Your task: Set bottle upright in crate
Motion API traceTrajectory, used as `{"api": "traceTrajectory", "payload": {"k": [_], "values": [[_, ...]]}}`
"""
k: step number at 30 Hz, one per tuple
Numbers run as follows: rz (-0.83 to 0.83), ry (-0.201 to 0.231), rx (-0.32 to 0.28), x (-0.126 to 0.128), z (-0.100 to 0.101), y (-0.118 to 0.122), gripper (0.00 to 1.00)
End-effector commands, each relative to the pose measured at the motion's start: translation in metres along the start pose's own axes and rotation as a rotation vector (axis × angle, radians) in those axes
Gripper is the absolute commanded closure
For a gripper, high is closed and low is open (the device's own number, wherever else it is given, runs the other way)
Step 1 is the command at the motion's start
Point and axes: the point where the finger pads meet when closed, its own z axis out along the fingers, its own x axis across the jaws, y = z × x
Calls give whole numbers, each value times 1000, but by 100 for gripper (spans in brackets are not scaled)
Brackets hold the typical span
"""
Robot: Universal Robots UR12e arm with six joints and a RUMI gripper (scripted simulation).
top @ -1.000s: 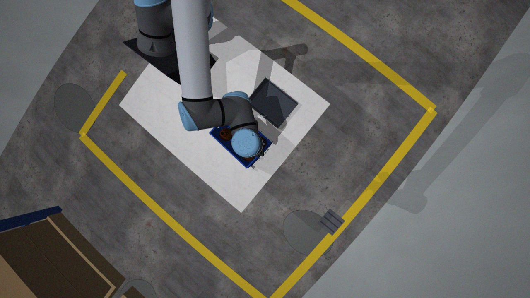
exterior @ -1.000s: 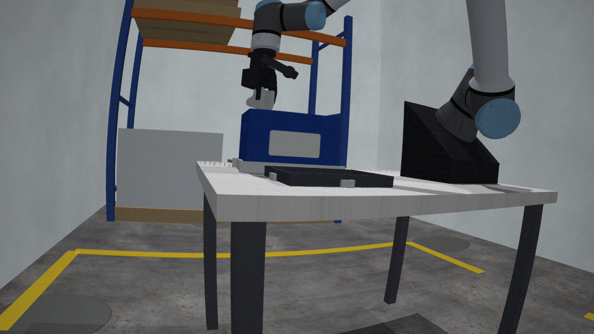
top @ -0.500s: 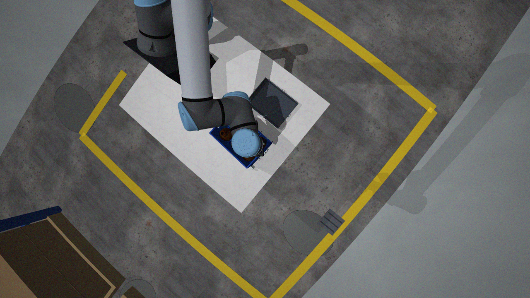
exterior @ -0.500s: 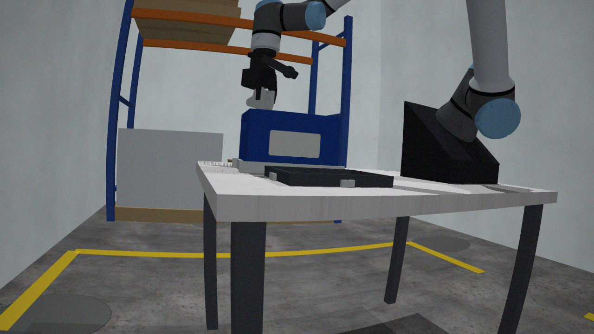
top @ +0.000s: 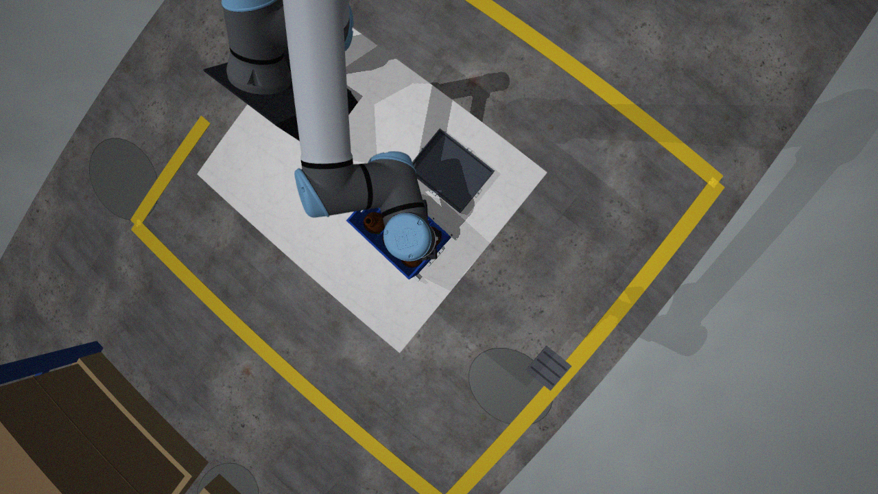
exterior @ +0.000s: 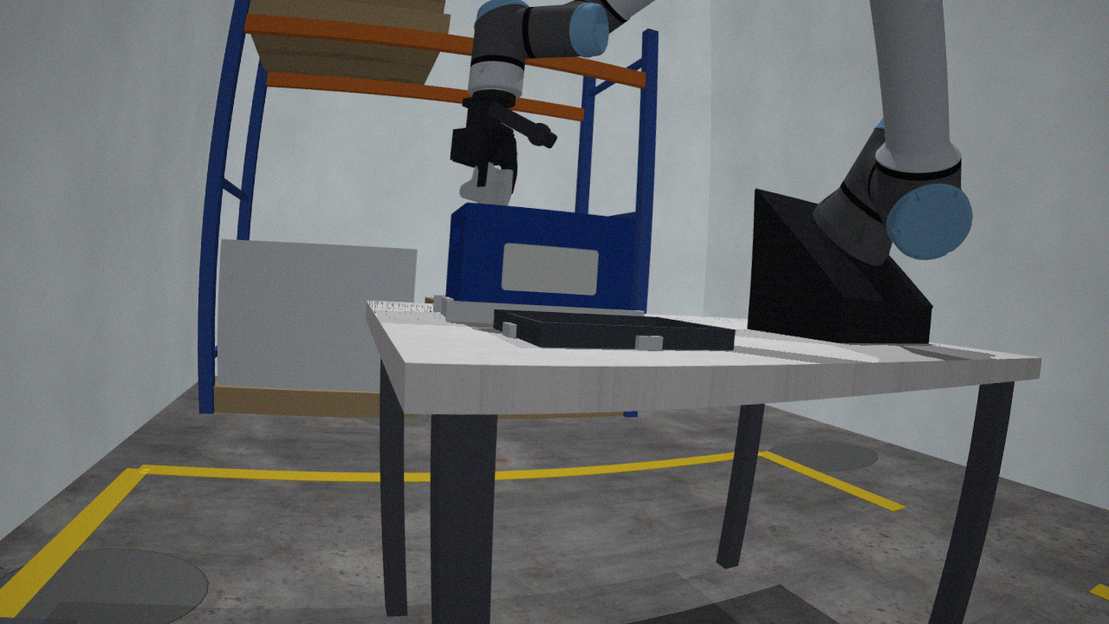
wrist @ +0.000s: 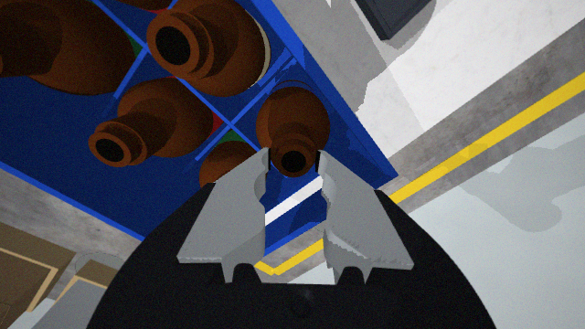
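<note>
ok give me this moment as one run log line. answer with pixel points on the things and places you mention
tool (exterior: 487,187) (wrist: 292,151): shut on brown bottle (wrist: 292,114) | bottle: upright in blue crate (top: 381,249) (exterior: 480,248) (wrist: 46,123) | dark tray (top: 454,171) (exterior: 620,334) (wrist: 388,20): no bottle | release: pending

The crate (top: 379,243) (exterior: 474,252) (wrist: 329,87) looks like smooth plastic; the bottles (top: 373,221) (wrist: 160,119) (brown ones) look matt; the floor (top: 245,344) (exterior: 620,527) looks rough.

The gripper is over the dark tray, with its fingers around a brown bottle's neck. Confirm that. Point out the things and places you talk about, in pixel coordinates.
The gripper (exterior: 493,200) (wrist: 292,151) is over the blue crate (top: 409,276) (exterior: 476,256) (wrist: 59,137), not the dark tray (top: 453,171) (exterior: 628,334) (wrist: 397,14), as the top view shows; its fingers are around a brown bottle's (wrist: 292,110) neck.
</note>
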Motion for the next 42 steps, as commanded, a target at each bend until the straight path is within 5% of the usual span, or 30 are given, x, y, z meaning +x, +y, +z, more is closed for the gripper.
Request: {"api": "traceTrajectory", "payload": {"k": [1,7,8,42], "values": [[0,1,-2,1,-1,0,100],[-1,1,-3,1,-1,0,100],[1,0,1,0,1,-1,62],[0,0,0,0,0,-1,62]]}}
